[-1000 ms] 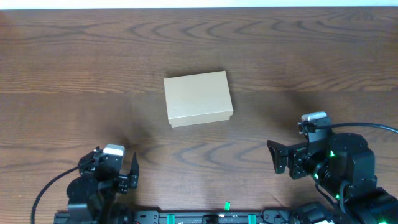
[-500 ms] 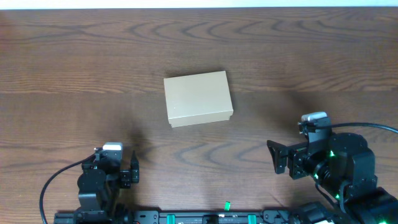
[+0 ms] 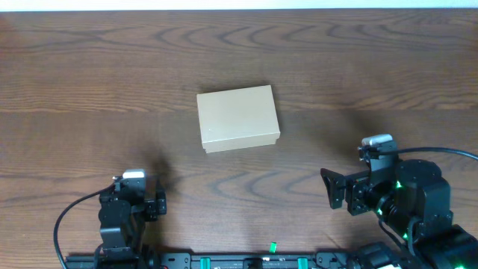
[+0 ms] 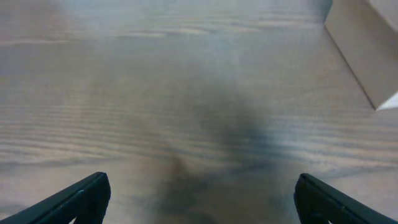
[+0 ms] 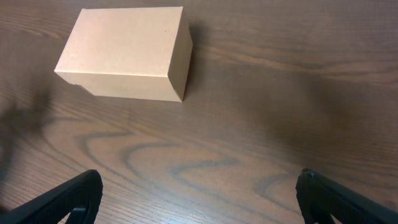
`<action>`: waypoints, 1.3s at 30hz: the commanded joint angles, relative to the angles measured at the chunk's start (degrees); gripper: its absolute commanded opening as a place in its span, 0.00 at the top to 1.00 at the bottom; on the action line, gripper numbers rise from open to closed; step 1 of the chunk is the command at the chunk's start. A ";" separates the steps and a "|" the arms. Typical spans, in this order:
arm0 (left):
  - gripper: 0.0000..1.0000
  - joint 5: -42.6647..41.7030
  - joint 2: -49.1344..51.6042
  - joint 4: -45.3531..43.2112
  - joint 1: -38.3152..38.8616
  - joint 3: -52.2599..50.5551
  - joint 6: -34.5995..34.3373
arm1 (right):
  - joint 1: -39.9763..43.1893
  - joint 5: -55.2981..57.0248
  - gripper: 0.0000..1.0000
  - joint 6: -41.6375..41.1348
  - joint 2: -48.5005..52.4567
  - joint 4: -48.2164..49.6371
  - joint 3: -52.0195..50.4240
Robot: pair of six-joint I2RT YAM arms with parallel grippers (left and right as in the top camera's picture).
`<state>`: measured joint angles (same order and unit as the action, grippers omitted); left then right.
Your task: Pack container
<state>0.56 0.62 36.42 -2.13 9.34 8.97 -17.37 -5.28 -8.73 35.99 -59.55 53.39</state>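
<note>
Container (image 3: 237, 117) sits shut near mid-bench, beyond both arms and roughly between them, slightly skewed to the bench (image 3: 75, 75) edge. Lid is down flat. A pale seam runs along its near long side, likely the free edge of the flap. In the right wrist view the container (image 5: 124, 53) lies ahead and to the left. In the left wrist view only a corner (image 4: 364, 43) shows, upper right.

Left tool (image 4: 202, 193): fingers spread wide, nothing between them, low over bare wood near the bench's front edge. Right tool (image 5: 199, 186): also wide apart and empty, well apart from the box.

No items for packing are visible in any view.

Handling, as judged: plain cardboard, probably light and likely empty. Walls are stiff along the edges but will dent under a hard pinch mid-panel. The matte surface should grip fairly, yet the box will skid on the bench if pushed from one side.

Best hold: catch the lid's free lip on the near long side to lift it, while the other tool braces the opposite wall. Whether the fingers span the short width cannot be told.
</note>
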 commanded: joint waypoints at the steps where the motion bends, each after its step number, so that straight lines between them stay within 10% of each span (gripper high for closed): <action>1: 0.05 1.68 -0.44 -0.31 -0.50 -0.55 -0.26 | 0.57 0.59 0.01 -0.61 -0.13 -0.09 -0.26; 39: 0.05 0.92 -0.42 -0.24 -0.48 -0.55 -0.22 | 2.58 8.85 0.01 1.14 -3.56 0.87 -1.75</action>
<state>0.86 0.62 36.29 -2.26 9.34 8.97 -16.08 -1.17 -8.47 34.11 -58.85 53.15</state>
